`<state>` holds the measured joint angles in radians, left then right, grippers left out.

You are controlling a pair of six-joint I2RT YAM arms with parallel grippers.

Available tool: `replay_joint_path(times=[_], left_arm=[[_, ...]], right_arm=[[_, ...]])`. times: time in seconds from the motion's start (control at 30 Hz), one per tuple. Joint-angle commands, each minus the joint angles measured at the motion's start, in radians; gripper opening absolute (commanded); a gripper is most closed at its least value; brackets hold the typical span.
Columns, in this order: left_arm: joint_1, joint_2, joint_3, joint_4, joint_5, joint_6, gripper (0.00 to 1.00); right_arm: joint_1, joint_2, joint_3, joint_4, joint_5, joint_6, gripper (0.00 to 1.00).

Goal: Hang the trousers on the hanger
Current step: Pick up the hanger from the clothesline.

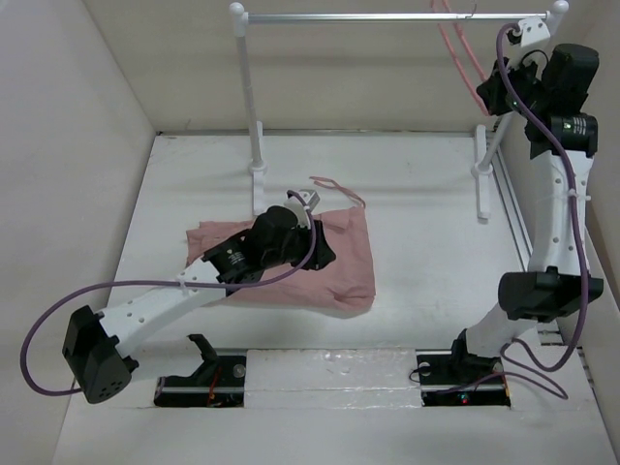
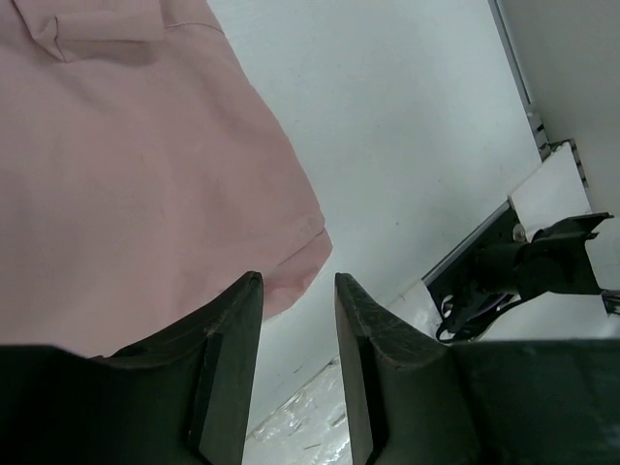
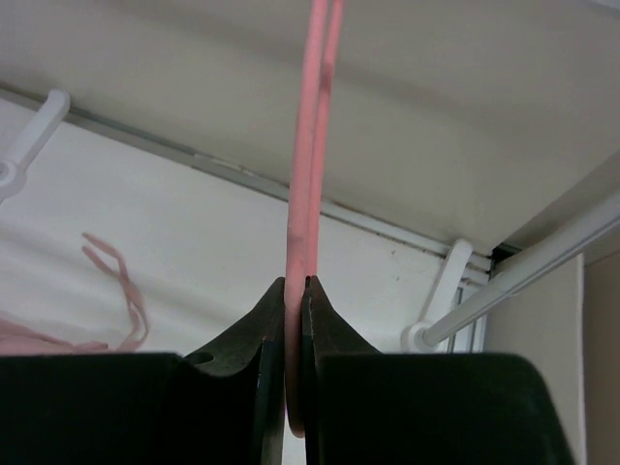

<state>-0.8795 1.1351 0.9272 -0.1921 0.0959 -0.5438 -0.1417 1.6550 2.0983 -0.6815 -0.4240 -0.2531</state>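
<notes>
Pink hanger (image 3: 308,145) pinched in right tool (image 3: 294,283); left tool (image 2: 297,279) (above trousers (image 2: 126,174)) gapes empty.

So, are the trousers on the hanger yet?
Not on. The trousers lie flat on the table; the hanger hangs from the rail, pinched by the right gripper.

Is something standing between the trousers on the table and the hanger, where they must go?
Nothing visible does. The table between the trousers and the hanger, held by the right claw, is bare; only the rail stand's right leg stands near it.
</notes>
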Motion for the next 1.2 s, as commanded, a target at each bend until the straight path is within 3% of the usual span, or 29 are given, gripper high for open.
replay_joint_path(times=[0.0, 0.13, 0.23, 0.3, 0.63, 0.73, 0.87, 1.17], left_arm=[[0.002, 0.002, 0.067, 0.016, 0.008, -0.007, 0.32], [0.002, 0.000, 0.097, 0.008, 0.019, -0.021, 0.45], [0.002, 0.003, 0.140, 0.006, 0.037, -0.027, 0.53], [0.002, 0.024, 0.211, 0.006, 0.060, -0.025, 0.55], [-0.053, 0.201, 0.490, 0.000, 0.100, -0.042, 0.55], [-0.053, 0.271, 0.573, 0.026, 0.123, -0.085, 0.57], [-0.085, 0.402, 0.712, -0.003, 0.084, -0.114, 0.60], [-0.116, 0.569, 0.774, 0.022, 0.004, -0.218, 0.62]], right_arm=[[0.014, -0.115, 0.005, 0.174, 0.054, 0.011, 0.00], [0.014, -0.194, -0.090, 0.177, 0.106, 0.006, 0.00], [0.024, -0.286, -0.239, 0.191, 0.148, 0.000, 0.00], [0.033, -0.363, -0.434, 0.232, 0.163, -0.002, 0.00], [0.106, -0.638, -0.809, 0.294, 0.212, -0.012, 0.00], [0.171, -0.748, -0.894, 0.278, 0.212, 0.014, 0.00], [0.315, -0.920, -1.131, 0.275, 0.299, 0.083, 0.00], [0.458, -1.087, -1.305, 0.223, 0.364, 0.110, 0.00]])
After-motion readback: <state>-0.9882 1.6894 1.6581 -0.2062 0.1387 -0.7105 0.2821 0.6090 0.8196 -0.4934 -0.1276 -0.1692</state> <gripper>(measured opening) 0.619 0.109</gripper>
